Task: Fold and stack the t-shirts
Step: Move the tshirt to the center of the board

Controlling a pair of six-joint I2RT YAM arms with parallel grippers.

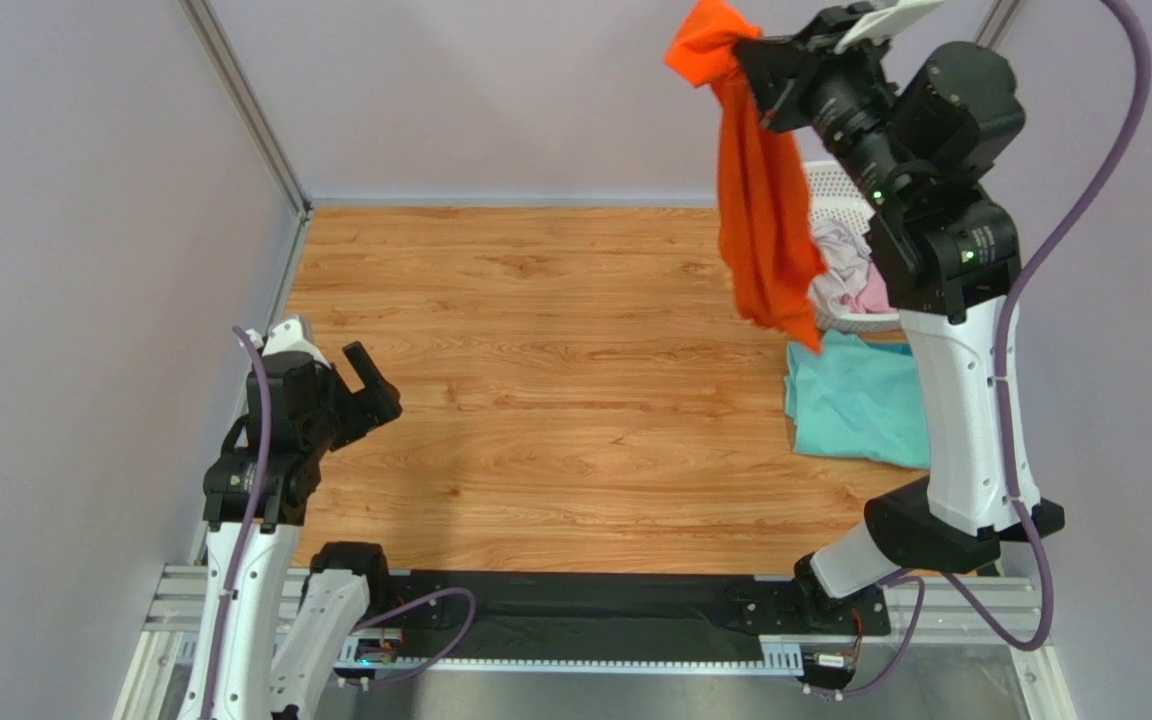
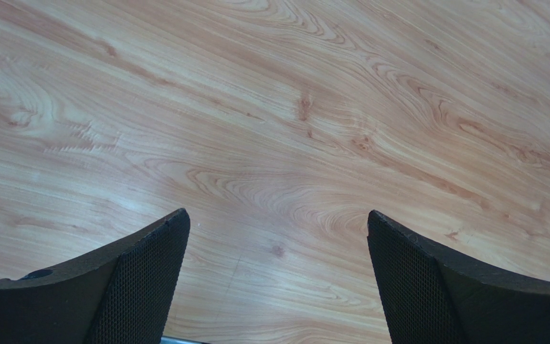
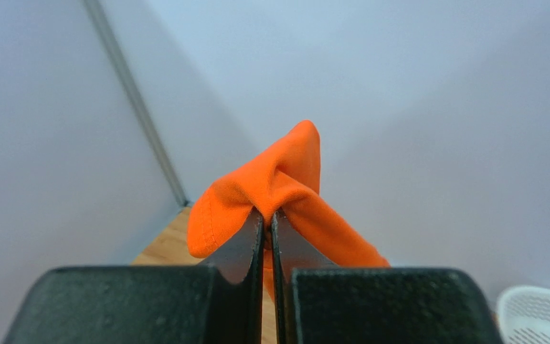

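Found the right pincer [image 1: 749, 68] raised high at 1 o'clock in the top view, clamped on a bunched fold of the orange t-shirt [image 1: 763, 210]. Confirmed from the wrist view: both fingers [image 3: 245, 244] pressed together on the cloth, a peak of orange standing above them. Noted the garment hanging gathered and narrow, long axis straight down from the grip toward 6 o'clock, lower hem loose near the white basket [image 1: 833, 183] at the right edge of the desk [image 1: 537, 345]. Unable to tell whether the hem touches anything below. Observed the left pincer [image 1: 372, 384] low at 8 o'clock, jaws wide apart and holding nothing, with only bare wood beneath in its own view. Judged the deciding relation thus: shirt directly beneath the right pincer, well apart from the left pincer, with the hanging hem off toward 2 o'clock from that idle arm; right arm far the nearer. Judged the likely next need: lowering and spreading over the open wood at centre, a free corner offered leftward. Recorded a teal t-shirt [image 1: 856, 398] lying at 3 o'clock beside the right arm, and pale and pink cloth [image 1: 845, 255] in the basket. Risk: single-point grip, twisted cloth, uneven spread.
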